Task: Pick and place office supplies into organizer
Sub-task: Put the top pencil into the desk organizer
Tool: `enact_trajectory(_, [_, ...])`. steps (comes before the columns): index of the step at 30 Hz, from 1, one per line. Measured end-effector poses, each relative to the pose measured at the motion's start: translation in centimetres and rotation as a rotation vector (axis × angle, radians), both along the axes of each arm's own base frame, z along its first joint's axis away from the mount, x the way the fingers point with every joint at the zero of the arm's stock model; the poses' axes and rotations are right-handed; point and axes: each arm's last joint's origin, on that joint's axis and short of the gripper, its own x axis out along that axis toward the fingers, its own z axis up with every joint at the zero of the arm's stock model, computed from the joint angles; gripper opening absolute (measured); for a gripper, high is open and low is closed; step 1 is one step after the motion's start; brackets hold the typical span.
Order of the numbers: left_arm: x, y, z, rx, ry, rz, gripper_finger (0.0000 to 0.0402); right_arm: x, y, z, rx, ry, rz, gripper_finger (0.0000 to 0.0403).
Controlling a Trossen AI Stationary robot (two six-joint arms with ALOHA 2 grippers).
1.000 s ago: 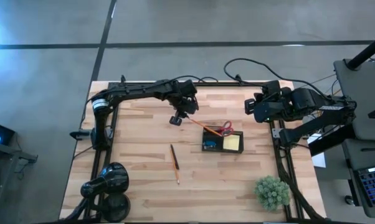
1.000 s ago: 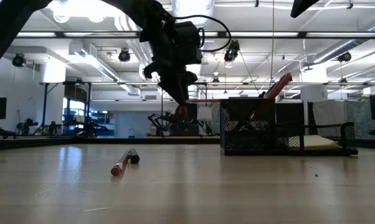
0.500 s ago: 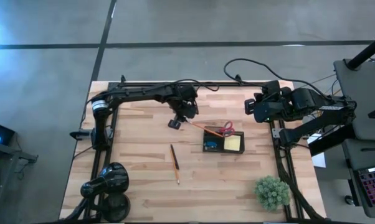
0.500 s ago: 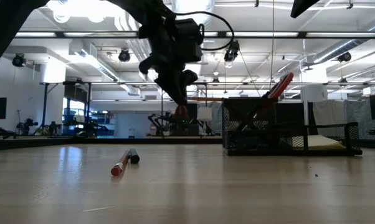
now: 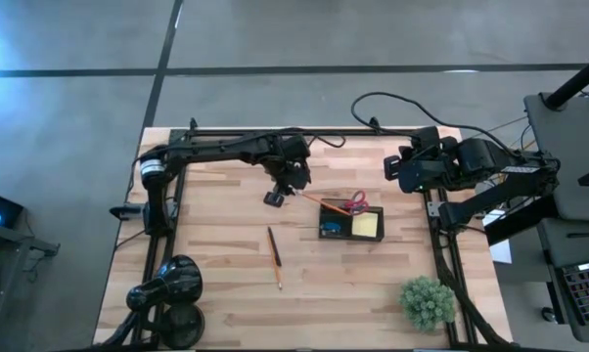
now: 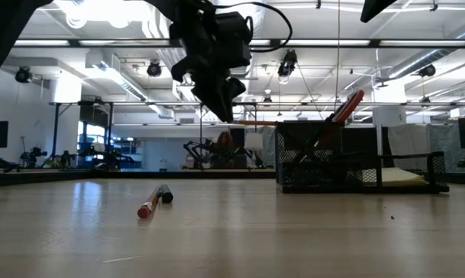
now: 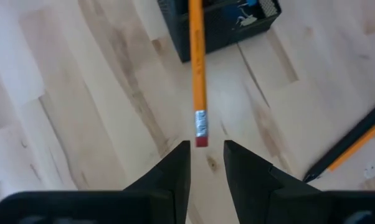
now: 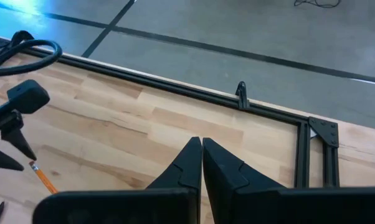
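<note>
Since a second ago our left end effector [image 7: 205, 163] has shifted slightly, left of the organizer [image 5: 350, 223], fingers narrowly parted at the eraser end of the orange pencil [image 7: 198, 74], which leans on its rim: not gripped, we judge. Right end effector [image 8: 202, 163] waits shut, far right.

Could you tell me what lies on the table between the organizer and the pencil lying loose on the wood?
Nothing: in the high view the stretch between the organizer and the loose pencil is bare wood. The low view agrees.
</note>
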Motion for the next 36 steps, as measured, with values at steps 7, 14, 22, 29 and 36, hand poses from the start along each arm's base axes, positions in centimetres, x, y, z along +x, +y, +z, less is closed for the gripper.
enact_trajectory(7, [0.5, -1.2, -0.1, 0.002, -0.012, -0.032, 0.0082, 0.0, 0.0, 0.0, 0.008, -0.001, 0.0, 0.0009])
enact_trajectory(14, [0.7, -1.0, -0.1, 0.002, -0.032, 0.0, 0.0082, 0.0, 0.0, -0.1, 0.021, 0.002, 0.005, 0.0009])
enact_trajectory(22, [0.8, -1.1, -0.8, 0.01, -0.005, 0.007, 0.0082, 0.0, 0.0, -0.1, 0.021, 0.003, 0.006, 0.0009])
enact_trajectory(29, [0.8, -1.1, -0.9, 0.013, -0.004, 0.008, 0.0082, 0.0, 0.0, -0.1, 0.02, 0.005, 0.007, 0.0009])
enact_trajectory(36, [0.9, -1.3, -0.9, 0.014, -0.006, 0.003, 0.0079, 0.0, 0.0, -0.1, 0.017, 0.014, 0.015, 0.0009])
